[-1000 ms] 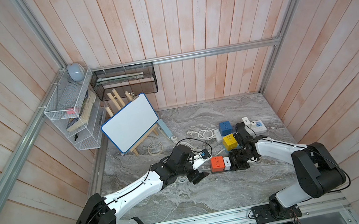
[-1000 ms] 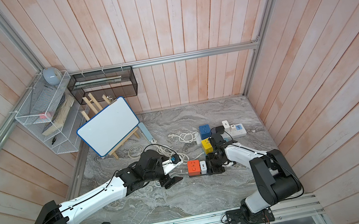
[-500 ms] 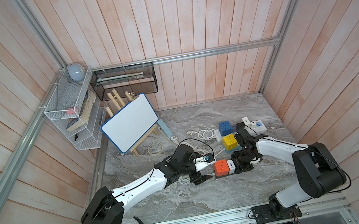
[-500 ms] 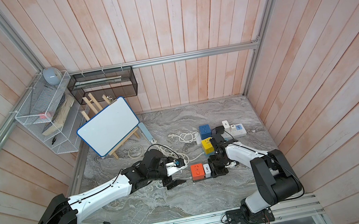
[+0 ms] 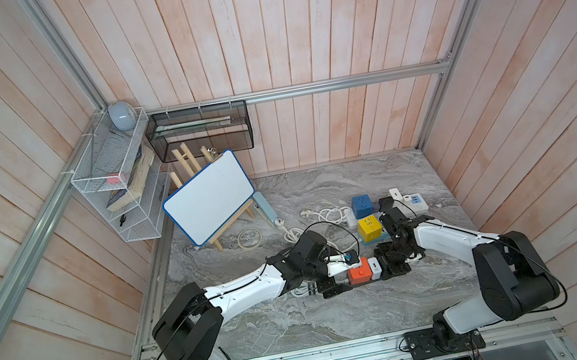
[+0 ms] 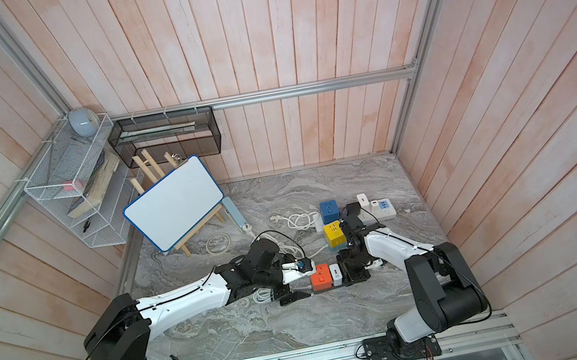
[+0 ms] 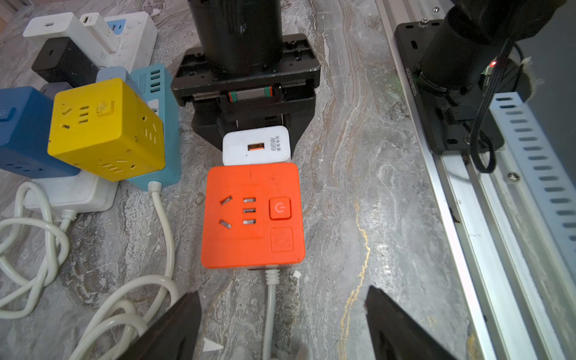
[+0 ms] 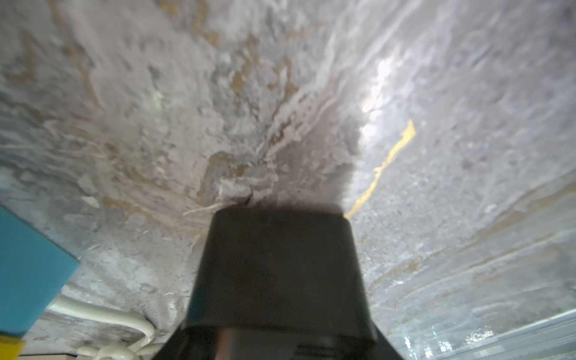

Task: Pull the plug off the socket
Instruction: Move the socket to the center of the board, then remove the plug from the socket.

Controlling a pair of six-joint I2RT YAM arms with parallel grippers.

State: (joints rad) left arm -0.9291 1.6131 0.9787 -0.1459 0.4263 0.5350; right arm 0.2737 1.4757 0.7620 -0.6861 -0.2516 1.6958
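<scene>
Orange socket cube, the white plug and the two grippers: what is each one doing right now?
orange socket cube: flat on the table, top outlet empty, white plug at its side.
white plug: against the cube's side, apparently not yet pulled out, clamped by the right gripper.
right gripper: shut on the white plug.
left gripper: open, at the cube's cord side, touching nothing.

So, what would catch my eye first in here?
Probably the bright orange socket cube on the marble tabletop, with a white charger plugged into its side and the right claw clamped on it. The left claw gapes open on the cube's opposite side, by its cord. A yellow cube and a blue cube sit close by.
</scene>
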